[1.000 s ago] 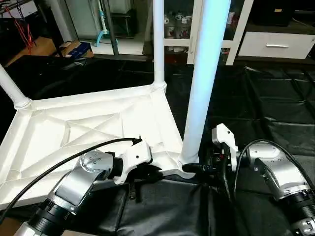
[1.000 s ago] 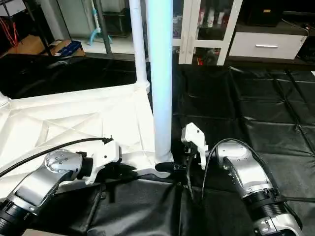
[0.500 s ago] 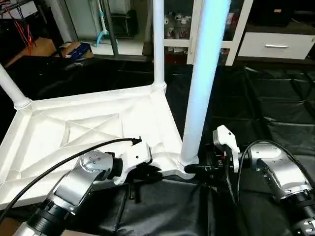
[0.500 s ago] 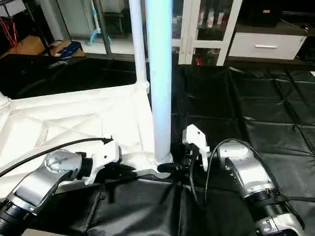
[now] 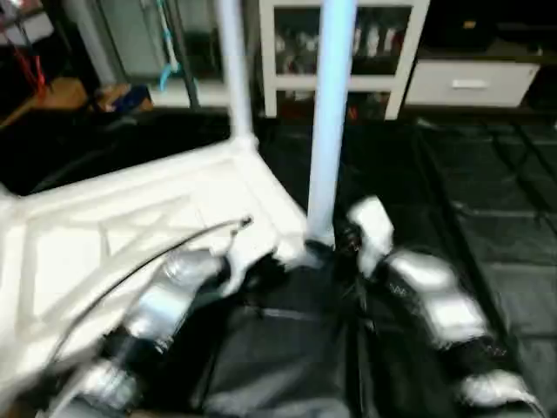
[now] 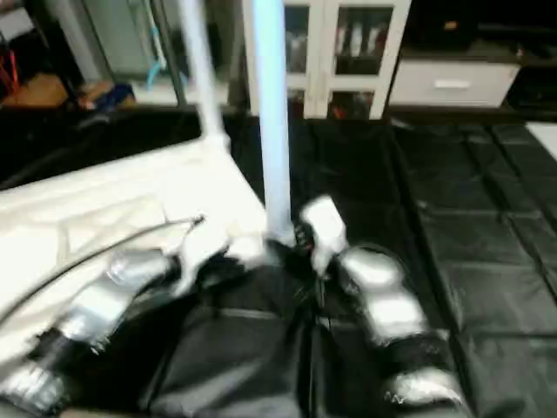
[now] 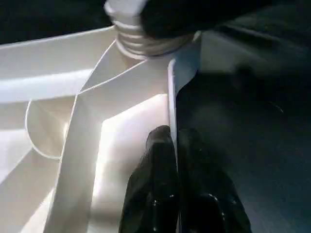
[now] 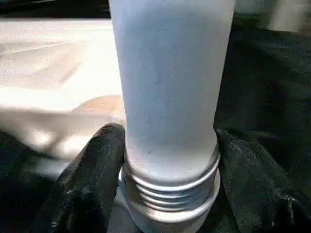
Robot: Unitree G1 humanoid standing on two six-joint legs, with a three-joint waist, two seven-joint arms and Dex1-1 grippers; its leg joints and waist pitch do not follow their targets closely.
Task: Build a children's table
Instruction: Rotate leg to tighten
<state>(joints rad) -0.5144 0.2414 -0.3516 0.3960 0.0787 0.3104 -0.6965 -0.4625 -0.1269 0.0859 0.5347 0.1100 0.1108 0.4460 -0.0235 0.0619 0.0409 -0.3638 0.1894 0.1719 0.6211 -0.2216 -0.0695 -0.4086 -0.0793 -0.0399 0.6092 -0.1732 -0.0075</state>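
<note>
Black sheet covered floor; cabinet (image 5: 348, 43) stood behind. Head view: top (image 5: 113, 235) lay underside up, leg (image 5: 329, 113) upright in near corner socket, second leg (image 5: 231, 70) at far corner; silver forearms converged low on that near corner. Left wrist view: left gripper (image 7: 177, 179) pinched top's rim. Right wrist view: right gripper (image 8: 170, 160) clamped leg above exposed threads (image 8: 167, 191). Risk: cross-threading if leg tilted, or slipping on smooth plastic.

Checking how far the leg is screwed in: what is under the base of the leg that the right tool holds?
Under the leg several threads remain exposed above the tabletop corner. The right tool grips its base. The socket itself is hidden.
</note>
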